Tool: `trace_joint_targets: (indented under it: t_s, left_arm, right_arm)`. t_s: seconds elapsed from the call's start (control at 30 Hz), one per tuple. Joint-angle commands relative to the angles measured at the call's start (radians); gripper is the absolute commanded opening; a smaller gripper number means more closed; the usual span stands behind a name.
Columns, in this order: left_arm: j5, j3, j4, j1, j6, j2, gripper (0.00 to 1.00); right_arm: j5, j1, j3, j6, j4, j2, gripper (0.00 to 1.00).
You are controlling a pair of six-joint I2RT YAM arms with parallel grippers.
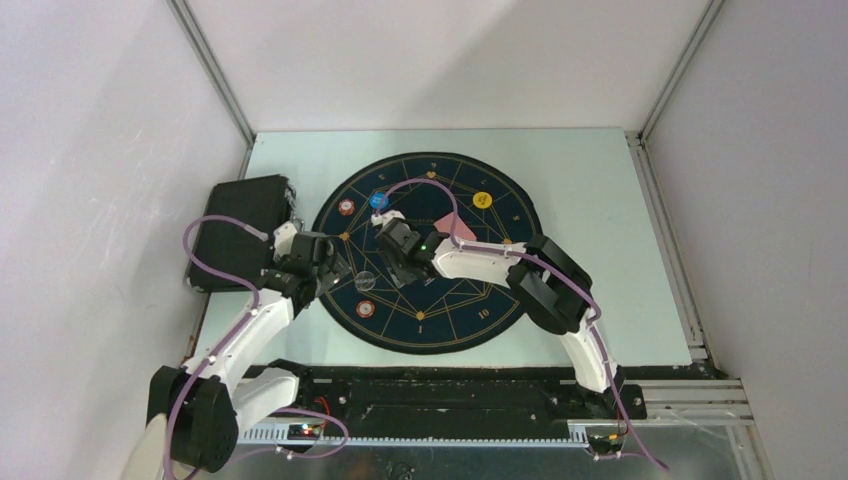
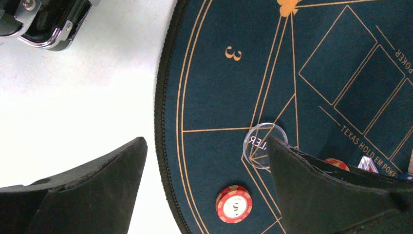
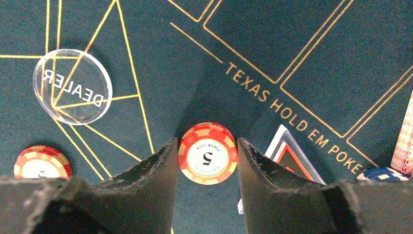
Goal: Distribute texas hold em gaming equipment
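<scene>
My right gripper (image 3: pixel 208 146) is shut on a red-white "5" chip (image 3: pixel 208 152) just over the dark mat; in the top view the right gripper (image 1: pixel 392 265) sits left of the mat's centre. My left gripper (image 2: pixel 205 144) is open and empty over the mat's left rim, also seen in the top view (image 1: pixel 338 262). A second red-white chip (image 2: pixel 234 204) lies near its fingers. A clear dealer button (image 3: pixel 73 86) lies beside it. The red playing card (image 3: pixel 292 156) is partly hidden by my right finger. Pink cards (image 1: pixel 455 225), a blue chip (image 1: pixel 379 201), a yellow chip (image 1: pixel 482 200) and another red-white chip (image 1: pixel 347 207) lie farther back.
The dark round mat (image 1: pixel 470 300) with gold lines covers the middle of the pale table. The black rectangular case (image 1: pixel 240 235) lies left of the mat, close to my left arm. White walls enclose the table on three sides.
</scene>
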Motion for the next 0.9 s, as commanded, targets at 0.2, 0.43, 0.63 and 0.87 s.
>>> trace_joint_targets:
  t_s: [0.2, 0.43, 0.63, 0.87]
  left_arm:
    - [-0.017, -0.009, 0.035, -0.005, 0.015, -0.002, 1.0]
    - [-0.013, -0.009, 0.033, -0.004, 0.015, -0.006, 1.0]
    - [-0.011, -0.008, 0.033, -0.004, 0.015, -0.007, 1.0]
    - [-0.009, -0.009, 0.035, -0.004, 0.017, -0.005, 1.0]
  right_arm:
    - [-0.003, -0.004, -0.069, 0.051, -0.01, -0.012, 0.24]
    - [0.042, 0.002, -0.093, 0.029, 0.026, -0.112, 0.0]
    - [0.049, 0.014, -0.105, 0.0, 0.068, -0.191, 0.0]
    - [0.033, 0.006, -0.107, -0.012, 0.074, -0.233, 0.0]
